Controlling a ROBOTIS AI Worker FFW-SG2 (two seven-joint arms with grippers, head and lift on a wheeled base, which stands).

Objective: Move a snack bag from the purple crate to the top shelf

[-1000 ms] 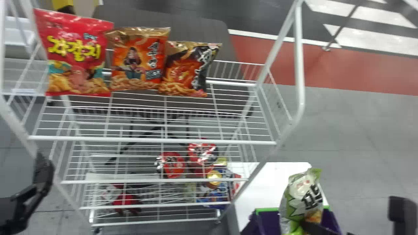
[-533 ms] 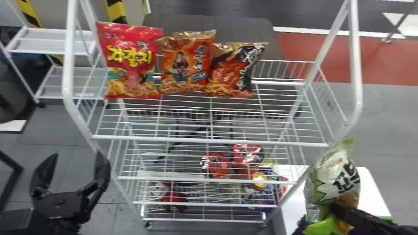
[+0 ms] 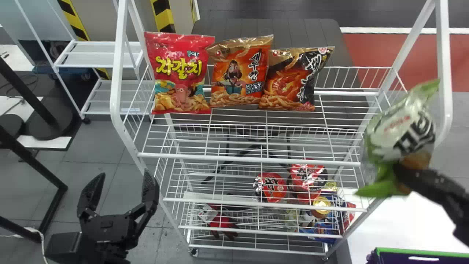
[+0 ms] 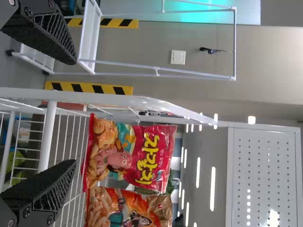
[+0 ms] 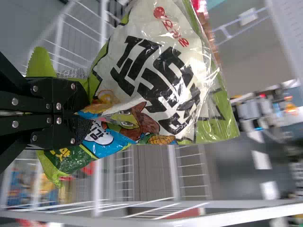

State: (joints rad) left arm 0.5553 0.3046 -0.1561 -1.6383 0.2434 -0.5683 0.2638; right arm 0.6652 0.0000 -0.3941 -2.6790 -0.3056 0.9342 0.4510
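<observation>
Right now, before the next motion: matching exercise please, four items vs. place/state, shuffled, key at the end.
Items
1. red snack bag
2. left gripper
3. green-and-white snack bag
4. purple crate

Place/state
A. clamped in the right gripper
B. at the head view's bottom right corner
C. leftmost of the three bags lined up on the top shelf
D. fingers apart, holding nothing

Pairs: 1-C, 2-D, 3-A, 4-B

Bags (image 3: pixel 236 73) block the top shelf (image 3: pixel 249 158) at back left; its front and back right corner lie open. A frame (image 3: pixel 444 44) fences its right edge.
</observation>
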